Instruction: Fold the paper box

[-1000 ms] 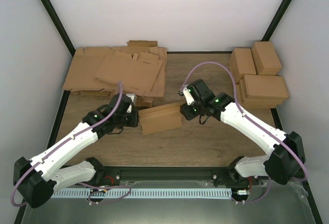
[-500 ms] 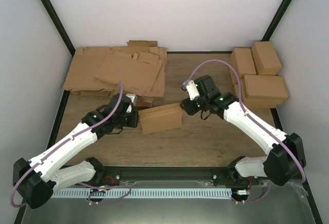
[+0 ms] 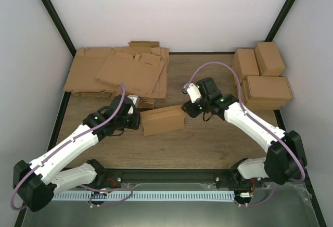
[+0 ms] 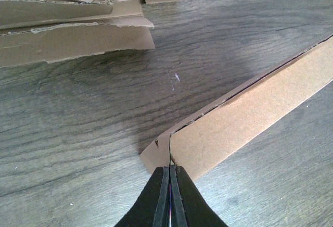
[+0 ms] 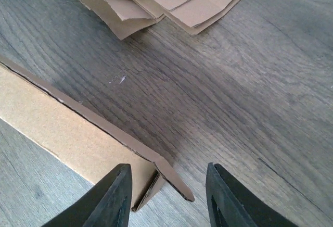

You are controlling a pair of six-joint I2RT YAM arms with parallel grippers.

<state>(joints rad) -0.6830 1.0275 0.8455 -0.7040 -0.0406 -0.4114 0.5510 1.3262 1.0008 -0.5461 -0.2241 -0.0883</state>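
The left gripper (image 4: 170,177) has its two black fingers pressed together with only a hairline slit between them. They seem to pinch the thin corner seam at the left end of the shallow brown cardboard box (image 4: 250,115), though what sits inside the slit is hidden. The right gripper (image 5: 167,196) stands partly open and holds nothing; its fingers flank the box's other corner, where a small loose cardboard flap (image 5: 174,180) juts out just ahead of them. The box itself lies near the middle of the dark grey wooden table (image 3: 208,143), between the two grippers, its lid panel down over the tray but not sitting flush at the right end. Beyond it, toward the far left, is a heap of flat notched brown cardboard sheets (image 3: 122,73); at the far right sit several closed brown cardboard boxes (image 3: 265,81). The step in hand looks like closing up the ends. The next move probably calls for the right gripper to catch that stray flap and tuck it in while the left steadies the box.
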